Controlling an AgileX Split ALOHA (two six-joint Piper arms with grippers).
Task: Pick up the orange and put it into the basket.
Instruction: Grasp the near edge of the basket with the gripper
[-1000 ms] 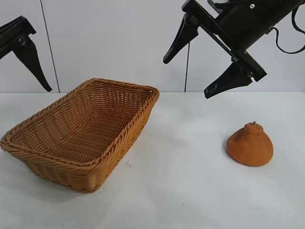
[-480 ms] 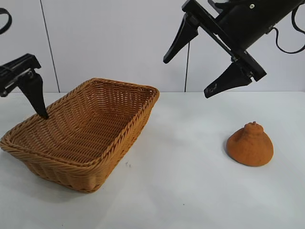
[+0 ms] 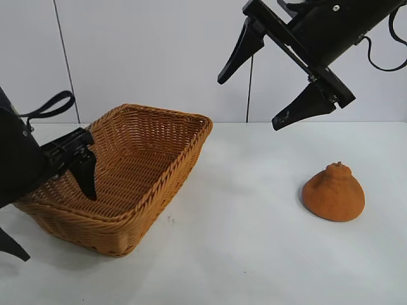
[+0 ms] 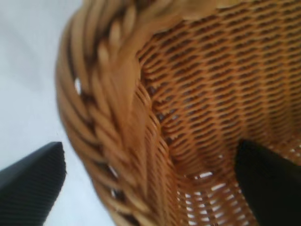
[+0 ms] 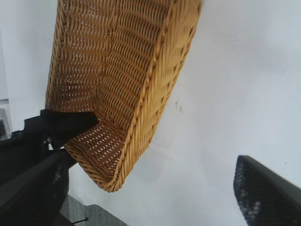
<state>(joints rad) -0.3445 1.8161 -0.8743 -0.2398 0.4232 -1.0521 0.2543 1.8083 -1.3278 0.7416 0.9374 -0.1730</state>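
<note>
1. Nearest the exterior camera, at the view's left edge, the left end effector (image 3: 54, 213) sits low at the near-left corner of the basket (image 3: 159, 184). Its fingers are spread apart and straddle the braided rim: one finger (image 3: 86, 179) reaches down inside the basket, and the other finger (image 3: 13, 246) points down outside it, close to the bench (image 3: 254, 254).
2. The left wrist view shows the same arrangement up close: the thick braided rim (image 4: 110, 117) runs between the two dark fingers, one over the white bench and one over the woven inside wall. Whether either finger touches the wicker cannot be told.
3. The basket rests on the left half of the white bench, angled so that its long sides run away from the camera. Nothing lies inside it.
4. The orange (image 3: 334, 192) sits on the bench at the right, well apart from the basket, with its knobby nub pointing up. No end effector touches it.
5. Farther back and high up, the right end effector (image 3: 257, 95) hangs in the air above the bench, between the basket and the orange. Its fingers are wide apart and hold nothing.
6. A plain white wall (image 3: 146, 57) closes the scene behind the bench.
</note>
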